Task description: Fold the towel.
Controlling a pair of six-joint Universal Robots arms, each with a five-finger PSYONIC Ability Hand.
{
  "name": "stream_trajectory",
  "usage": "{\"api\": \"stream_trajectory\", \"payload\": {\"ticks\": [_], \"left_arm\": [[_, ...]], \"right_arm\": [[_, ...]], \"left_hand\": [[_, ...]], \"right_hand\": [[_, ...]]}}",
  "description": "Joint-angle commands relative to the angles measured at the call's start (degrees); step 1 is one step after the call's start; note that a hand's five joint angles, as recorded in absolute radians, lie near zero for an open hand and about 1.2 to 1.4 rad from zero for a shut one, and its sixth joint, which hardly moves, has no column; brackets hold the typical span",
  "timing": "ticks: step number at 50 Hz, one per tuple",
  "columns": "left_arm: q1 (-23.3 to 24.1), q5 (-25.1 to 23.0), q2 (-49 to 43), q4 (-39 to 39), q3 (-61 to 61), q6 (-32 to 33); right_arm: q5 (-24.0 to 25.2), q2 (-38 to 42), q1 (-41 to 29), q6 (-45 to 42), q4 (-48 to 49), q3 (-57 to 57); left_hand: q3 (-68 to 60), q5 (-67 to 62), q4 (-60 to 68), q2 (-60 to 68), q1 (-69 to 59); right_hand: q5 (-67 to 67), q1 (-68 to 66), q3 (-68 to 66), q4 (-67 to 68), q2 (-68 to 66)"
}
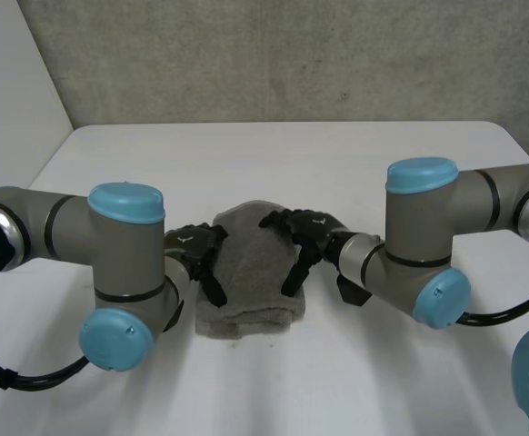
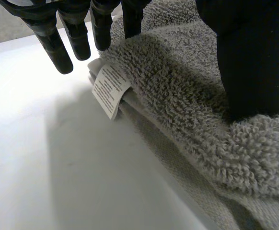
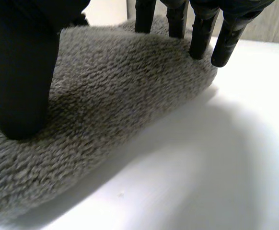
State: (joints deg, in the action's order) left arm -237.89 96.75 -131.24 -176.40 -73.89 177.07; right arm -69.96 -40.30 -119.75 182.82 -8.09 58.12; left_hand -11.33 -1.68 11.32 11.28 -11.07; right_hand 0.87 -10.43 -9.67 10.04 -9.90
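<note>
A grey towel [image 1: 251, 277] lies folded into a small thick stack in the middle of the white table [image 1: 274, 163]. My left hand [image 1: 194, 254] rests on the stack's left side with straight fingers, its thumb [image 2: 254, 62] pressing down on the towel [image 2: 187, 110] and its fingertips [image 2: 58, 52] just past the edge by a white label [image 2: 110, 90]. My right hand [image 1: 305, 238] lies on the right side, also open. Its thumb [image 3: 19, 72] presses into the towel [image 3: 115, 105] and its fingers [image 3: 202, 33] touch the far edge.
The table's far edge meets a grey wall [image 1: 274, 54]. Bare white tabletop [image 1: 274, 381] lies in front of the towel and on both sides of it, under my two arms.
</note>
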Motion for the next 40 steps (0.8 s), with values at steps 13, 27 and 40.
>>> {"api": "stream_trajectory", "payload": {"ticks": [13, 27, 40], "left_arm": [[-0.47, 0.64, 21.79, 4.21, 1.55, -0.14], [-8.2, -0.16, 39.75, 9.58, -5.39, -0.76], [-9.61, -4.2, 43.88, 6.42, -9.6, -0.85]], "right_arm": [[-1.57, -26.47, 1.1, -0.8, -0.96, 2.87], [-20.12, -42.23, 7.43, -3.61, -1.31, 14.38], [-20.48, -43.81, 8.66, -6.07, -1.05, 17.91]], "left_hand": [[1.11, 1.46, -1.1, -1.06, 0.86], [1.28, 1.63, -1.27, -1.23, 1.03], [1.28, 1.63, -1.27, -1.23, 1.03]], "right_hand": [[-0.87, 0.43, -0.33, -0.04, -0.1], [-0.87, 0.43, -0.33, -0.04, -0.1], [-0.87, 0.43, -0.33, -0.04, -0.1]]}}
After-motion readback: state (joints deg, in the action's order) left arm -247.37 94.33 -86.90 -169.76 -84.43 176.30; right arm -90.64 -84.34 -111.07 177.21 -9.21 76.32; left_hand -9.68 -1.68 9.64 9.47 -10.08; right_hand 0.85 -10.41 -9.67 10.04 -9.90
